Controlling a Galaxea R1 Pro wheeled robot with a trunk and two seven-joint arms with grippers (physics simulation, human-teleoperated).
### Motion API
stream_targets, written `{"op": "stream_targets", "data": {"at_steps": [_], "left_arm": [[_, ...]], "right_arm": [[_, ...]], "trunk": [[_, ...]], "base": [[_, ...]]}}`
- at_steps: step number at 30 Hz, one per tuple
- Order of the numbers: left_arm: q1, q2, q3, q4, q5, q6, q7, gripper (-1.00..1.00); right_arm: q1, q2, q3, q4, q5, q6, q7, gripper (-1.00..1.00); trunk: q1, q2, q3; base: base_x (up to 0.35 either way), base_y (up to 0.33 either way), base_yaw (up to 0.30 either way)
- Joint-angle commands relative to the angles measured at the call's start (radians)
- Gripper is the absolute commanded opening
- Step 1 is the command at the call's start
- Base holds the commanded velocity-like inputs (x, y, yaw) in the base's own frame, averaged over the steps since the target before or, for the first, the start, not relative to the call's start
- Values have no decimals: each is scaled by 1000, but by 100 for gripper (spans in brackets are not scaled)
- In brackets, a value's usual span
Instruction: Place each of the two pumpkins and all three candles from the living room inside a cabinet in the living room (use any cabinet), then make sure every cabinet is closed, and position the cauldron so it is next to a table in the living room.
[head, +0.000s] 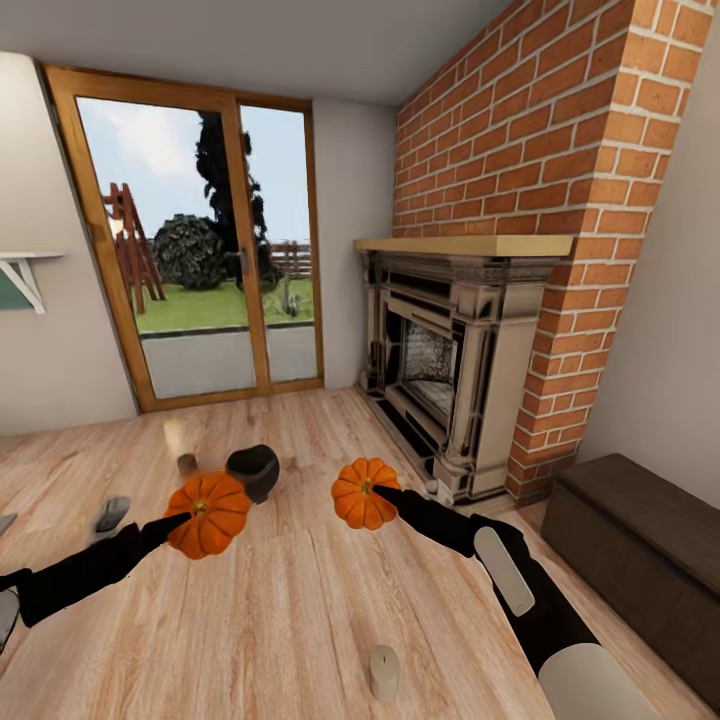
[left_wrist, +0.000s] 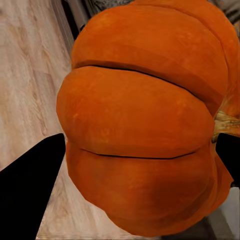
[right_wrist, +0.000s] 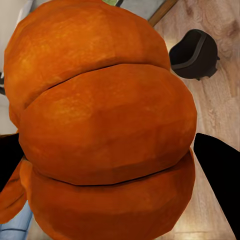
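**Two pumpkins held above a plank floor**

Nearest, at 6 o'clock in the head view, a beige candle (head: 384, 672) stands on the wood floor (head: 280, 620). Above it — at 9 o'clock — the left gripper (head: 190, 517) is closed on a pumpkin (head: 208, 514); at 6 o'clock the right gripper (head: 375, 490) clamps a second pumpkin (head: 365, 493). Between them, farther off, sits the black cauldron (head: 253, 471), another candle (head: 186, 464) beside it. The dark cabinet (head: 640, 540) is at 4 o'clock; beyond — brick fireplace (head: 455, 370), glass doors (head: 200, 250).

pumpkins (head: 208, 514): matt, ribbed | floor (head: 300, 620): pale wood planks | fireplace (head: 560, 150): rough red brick
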Motion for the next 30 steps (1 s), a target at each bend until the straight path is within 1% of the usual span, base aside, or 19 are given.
{"op": "stream_targets", "data": {"at_steps": [1,3,5,6,7,8,9,11,13,14,15,16,17,19,20,23,26,28,30], "left_arm": [[-2,0,-19,0,7,7,20,-100],[-10,0,-46,-1,7,7,58,-100],[-19,-1,-71,-1,7,7,138,-100],[-21,-1,-76,-1,7,7,177,-100],[-23,-1,-81,-1,9,7,235,-100],[-24,-1,-84,-1,9,6,274,-100],[-26,-3,-87,-1,10,6,329,-100],[-37,-10,-103,-1,9,6,398,-100],[-51,-17,-136,0,5,6,470,-100],[-57,-25,-165,0,4,4,529,-100],[-59,-32,-182,0,3,3,571,-100],[-62,-42,-196,0,2,2,613,-100],[-66,-61,-209,0,2,0,676,-100],[-70,-80,-218,-1,2,-1,749,-100],[-72,-87,-222,-1,1,-3,795,-100],[-73,-91,-225,-1,1,-3,821,-100],[-73,-93,-228,-1,2,-3,825,-100],[-73,-93,-247,-1,2,-3,825,-100],[-73,-93,-276,-1,2,-3,828,-100]], "right_arm": [[-1,0,-1,0,-2,4,-1,-100],[-1,-1,-3,2,-3,4,-1,-100],[-1,-1,-4,13,-3,-10,-1,-100],[-1,-2,-4,19,-2,-23,-1,-100],[-1,-3,-3,27,-2,-40,-1,-100],[-1,-3,-3,30,-2,-47,-1,-100],[-1,-2,-3,32,-2,-54,-4,-100],[-1,-2,-2,35,-2,-57,-23,-100],[-1,-1,-1,36,-2,-59,-69,-100],[-1,-1,0,36,-2,-60,-117,-100],[-1,0,1,36,-1,-60,-150,-100],[-1,0,1,36,-1,-60,-184,-100],[-1,1,2,36,-1,-60,-234,-100],[-1,2,3,35,-1,-60,-289,-100],[-1,3,4,35,-1,-61,-329,-100],[-1,4,7,36,0,-61,-370,-100],[-1,3,9,36,-1,-56,-408,-100],[-1,4,9,36,-1,-53,-433,-100],[-1,4,10,36,-1,-52,-470,-100]], "trunk": [[-4,7,0],[-12,21,3],[-19,35,6],[-23,42,8],[-27,49,9],[-31,56,11],[-35,63,12],[-42,77,15],[-50,91,18],[-54,98,20],[-58,105,21],[-62,112,23],[-65,119,24],[-73,133,27],[-77,140,29],[-88,161,33],[-100,182,38],[-108,196,41],[-115,210,44]], "base": [[0,0,0],[0,0,0],[0,0,0],[0,0,0],[0,0,0],[0,0,0],[0,0,0],[0,0,0],[0,0,0],[0,0,0],[0,0,0],[0,0,0],[0,0,0],[0,0,0],[0,0,0],[0,0,0],[0,0,0],[0,0,0],[0,0,0]]}}
